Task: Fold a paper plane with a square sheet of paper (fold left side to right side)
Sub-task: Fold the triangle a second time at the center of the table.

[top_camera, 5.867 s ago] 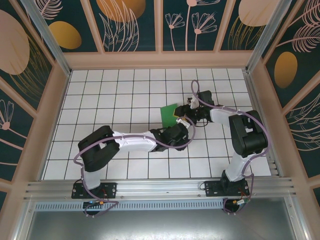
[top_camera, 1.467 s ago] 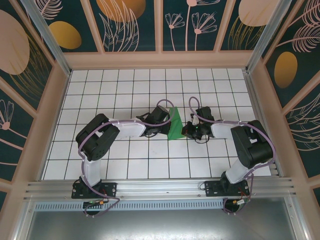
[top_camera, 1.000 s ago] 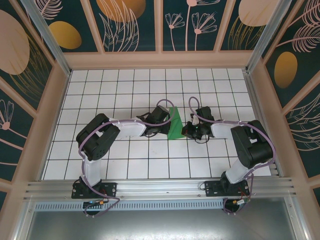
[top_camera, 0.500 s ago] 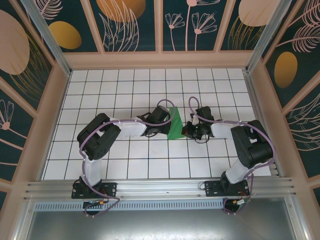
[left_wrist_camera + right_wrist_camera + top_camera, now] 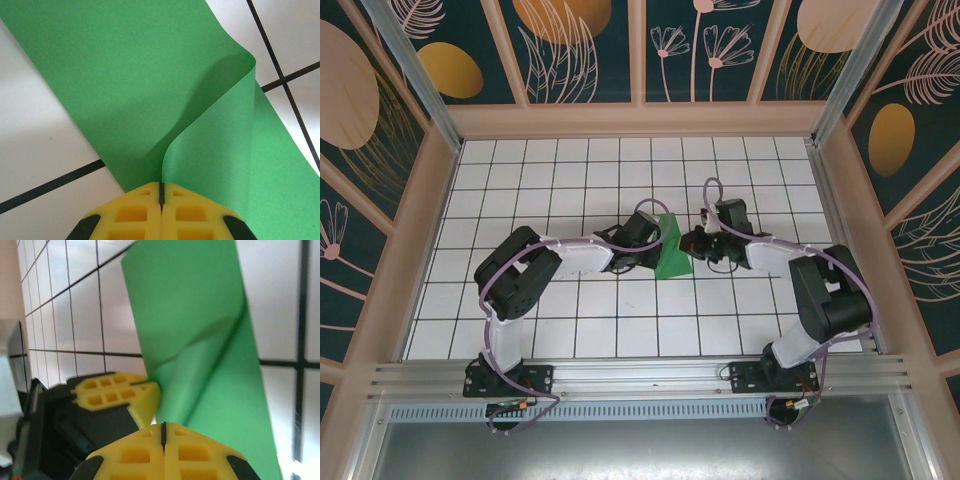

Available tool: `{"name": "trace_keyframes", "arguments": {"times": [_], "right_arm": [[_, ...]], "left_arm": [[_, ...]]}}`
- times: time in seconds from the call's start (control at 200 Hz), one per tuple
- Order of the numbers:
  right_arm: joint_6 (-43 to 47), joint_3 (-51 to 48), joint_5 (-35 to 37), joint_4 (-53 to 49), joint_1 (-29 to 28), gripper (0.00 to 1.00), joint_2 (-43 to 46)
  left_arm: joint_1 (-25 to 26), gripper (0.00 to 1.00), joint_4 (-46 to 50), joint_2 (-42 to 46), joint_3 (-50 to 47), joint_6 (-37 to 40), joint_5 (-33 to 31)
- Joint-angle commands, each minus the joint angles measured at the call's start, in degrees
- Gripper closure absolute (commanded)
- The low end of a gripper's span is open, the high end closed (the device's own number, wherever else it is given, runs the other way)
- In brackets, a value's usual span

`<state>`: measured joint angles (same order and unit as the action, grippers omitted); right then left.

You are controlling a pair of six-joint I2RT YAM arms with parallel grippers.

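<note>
Tiles bear green paper; walls seemingly floral.

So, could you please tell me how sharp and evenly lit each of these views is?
Top view: evenly lit and sharp throughout. Left wrist view: the paper is crisp, with a soft shadow under its raised curl. Right wrist view: the paper looks soft and blurred, and the white table glares at the right.

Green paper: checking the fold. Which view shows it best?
Left wrist: the green paper is sharp and close, its flap curling over. Right wrist shows the paper blurrier; in the top view the paper is tiny.
</note>
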<state>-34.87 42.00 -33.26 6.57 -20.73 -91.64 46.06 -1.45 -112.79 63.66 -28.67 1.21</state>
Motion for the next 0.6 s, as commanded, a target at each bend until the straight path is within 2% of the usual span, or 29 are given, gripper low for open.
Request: {"name": "trace_keyframes", "arguments": {"times": [0.0,0.275,0.596], "right_arm": [[-1.07,3.68,-1.74,3.47,-1.78,1.0,-3.65],[-1.03,6.69,-1.21,4.26,-4.01,1.0,-10.57],[1.53,5.68,1.82,1.35,-4.05,1.0,-12.24]], "left_arm": [[-0.36,1.0,2.54,-2.6,0.06,0.97,0.89],[-0.36,1.0,2.54,-2.67,0.07,0.89,0.88],[-0.39,1.0,3.03,-2.7,0.15,1.07,0.05]]}}
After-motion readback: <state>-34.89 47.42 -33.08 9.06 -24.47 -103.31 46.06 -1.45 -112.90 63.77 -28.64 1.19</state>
